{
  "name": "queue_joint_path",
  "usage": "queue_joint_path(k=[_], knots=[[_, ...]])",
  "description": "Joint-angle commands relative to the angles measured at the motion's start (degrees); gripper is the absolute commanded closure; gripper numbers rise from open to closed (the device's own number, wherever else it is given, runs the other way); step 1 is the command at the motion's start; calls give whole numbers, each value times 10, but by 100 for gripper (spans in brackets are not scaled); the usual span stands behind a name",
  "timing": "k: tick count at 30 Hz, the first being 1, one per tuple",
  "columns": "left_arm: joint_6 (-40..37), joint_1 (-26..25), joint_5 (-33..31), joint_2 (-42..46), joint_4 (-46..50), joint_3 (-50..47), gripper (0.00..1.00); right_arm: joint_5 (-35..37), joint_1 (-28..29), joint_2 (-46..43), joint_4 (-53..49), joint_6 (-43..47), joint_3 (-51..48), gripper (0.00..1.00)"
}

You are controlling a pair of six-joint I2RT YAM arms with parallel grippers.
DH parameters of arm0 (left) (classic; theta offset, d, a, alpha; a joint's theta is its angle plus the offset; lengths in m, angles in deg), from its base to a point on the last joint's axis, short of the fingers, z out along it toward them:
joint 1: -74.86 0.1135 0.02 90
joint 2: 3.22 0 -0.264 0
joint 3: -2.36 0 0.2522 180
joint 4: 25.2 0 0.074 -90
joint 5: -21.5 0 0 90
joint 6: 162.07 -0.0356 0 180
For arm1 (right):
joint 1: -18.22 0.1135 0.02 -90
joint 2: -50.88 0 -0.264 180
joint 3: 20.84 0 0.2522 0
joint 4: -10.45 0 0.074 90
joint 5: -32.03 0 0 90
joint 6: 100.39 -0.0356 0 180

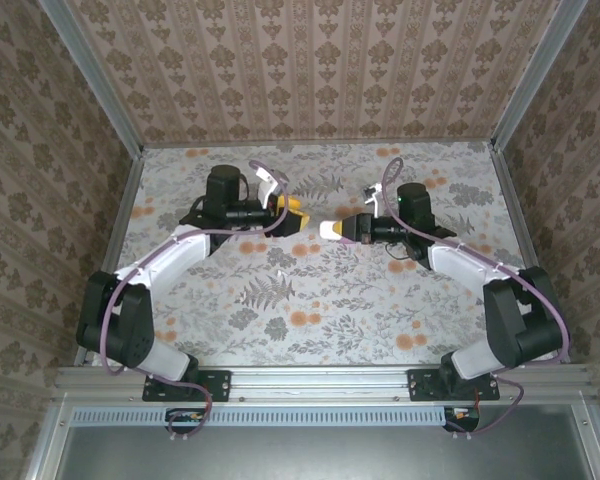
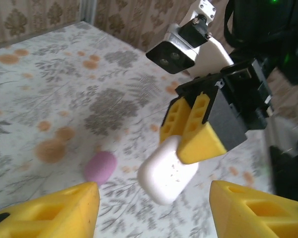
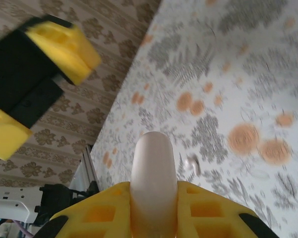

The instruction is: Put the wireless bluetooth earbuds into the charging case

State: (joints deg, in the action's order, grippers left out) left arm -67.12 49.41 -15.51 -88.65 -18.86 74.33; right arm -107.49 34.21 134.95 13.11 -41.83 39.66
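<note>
Charging case (image 2: 166,173) clenched in right claw (image 3: 154,198), left claw (image 2: 154,193) released, pink blob (image 2: 100,166) nearby

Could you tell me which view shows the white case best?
Left wrist view: the white case shows nearly whole in the right gripper. Right wrist sees it edge-on; top view, a small white blob.

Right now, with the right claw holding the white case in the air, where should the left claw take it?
Probably the free rounded end of the white case, which juts past the right claw; the rest is clamped. Come head-on with the left claw, whose open fingers face that end.
</note>
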Motion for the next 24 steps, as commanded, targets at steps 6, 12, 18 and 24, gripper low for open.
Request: queue_joint_path(k=[6, 12, 18, 24], knots=[[198, 6, 85, -12, -98, 20, 38, -11, -2, -76, 144, -3, 0, 82], [239, -2, 126, -7, -213, 9, 38, -23, -2, -126, 182, 12, -8, 81], [196, -40, 129, 29, -338, -32, 37, -41, -2, -165, 196, 30, -7, 81], [183, -54, 123, 31, -337, -21, 36, -58, 7, -183, 193, 56, -2, 80]])
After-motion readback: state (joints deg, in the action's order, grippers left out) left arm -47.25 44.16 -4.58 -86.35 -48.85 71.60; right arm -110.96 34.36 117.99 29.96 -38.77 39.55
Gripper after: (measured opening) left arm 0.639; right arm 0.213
